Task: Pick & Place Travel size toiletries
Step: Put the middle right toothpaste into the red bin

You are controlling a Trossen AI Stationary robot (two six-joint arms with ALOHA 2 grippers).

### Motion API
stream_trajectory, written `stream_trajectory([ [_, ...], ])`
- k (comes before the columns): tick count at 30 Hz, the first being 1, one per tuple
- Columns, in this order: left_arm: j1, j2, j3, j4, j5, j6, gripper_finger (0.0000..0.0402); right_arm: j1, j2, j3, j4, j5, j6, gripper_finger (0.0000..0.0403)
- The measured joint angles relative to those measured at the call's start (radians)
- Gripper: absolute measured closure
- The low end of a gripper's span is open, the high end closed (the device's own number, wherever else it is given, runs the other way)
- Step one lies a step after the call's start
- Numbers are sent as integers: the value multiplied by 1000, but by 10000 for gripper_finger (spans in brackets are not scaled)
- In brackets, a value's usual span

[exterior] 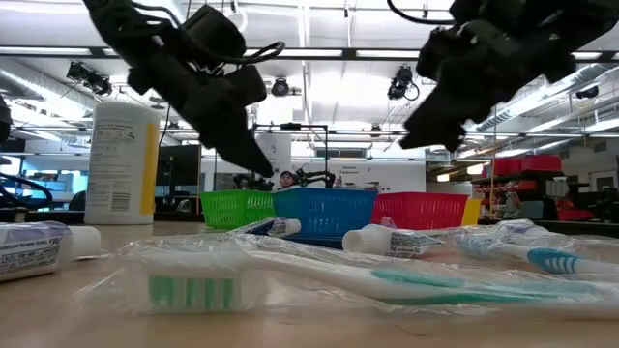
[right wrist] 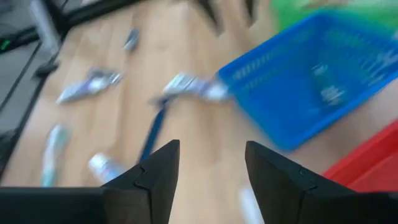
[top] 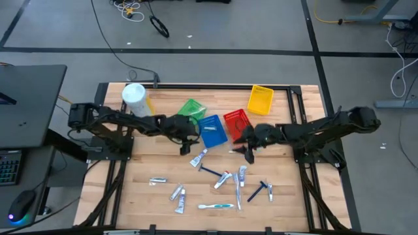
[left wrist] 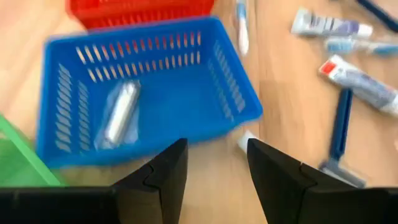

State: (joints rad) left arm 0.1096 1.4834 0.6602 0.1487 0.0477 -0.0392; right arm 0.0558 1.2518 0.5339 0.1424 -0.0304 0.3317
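Observation:
Small tubes, toothbrushes and dark blue razors lie scattered on the wooden table, among them a tube (top: 199, 157), a razor (top: 210, 172) and a toothbrush (top: 215, 206). One silver tube (left wrist: 118, 115) lies inside the blue basket (top: 212, 130). My left gripper (top: 187, 145) (left wrist: 217, 146) hovers open and empty just on the near-left side of the blue basket. My right gripper (top: 248, 151) (right wrist: 208, 149) hovers open and empty near the red basket (top: 236, 123), above the table. In the low view, both grippers (exterior: 242, 145) (exterior: 426, 126) hang clear of the tabletop.
A green basket (top: 191, 109) sits left of the blue one, and a yellow basket (top: 260, 99) stands near the far edge. A big white canister (top: 134, 98) stands at the far left. Bare wood shows at the near left and near right of the table.

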Motion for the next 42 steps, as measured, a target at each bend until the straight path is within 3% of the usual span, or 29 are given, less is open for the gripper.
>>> stream_trajectory([
  [8,-114,0,-28,31,-150,19,226,183,0,0,-142,2,377,210],
  [14,-124,0,-28,35,-162,-3,226,195,22,0,-338,7,537,210],
  [21,-123,0,-28,60,-167,17,226,209,104,0,-325,-26,641,215],
  [28,-123,0,-28,74,-167,-7,226,205,191,1,-165,-26,752,243],
  [37,-122,0,-28,83,-167,-2,226,205,250,2,-160,-25,759,264],
  [42,-122,0,-28,83,-168,-3,226,205,248,1,-155,-31,767,295],
])
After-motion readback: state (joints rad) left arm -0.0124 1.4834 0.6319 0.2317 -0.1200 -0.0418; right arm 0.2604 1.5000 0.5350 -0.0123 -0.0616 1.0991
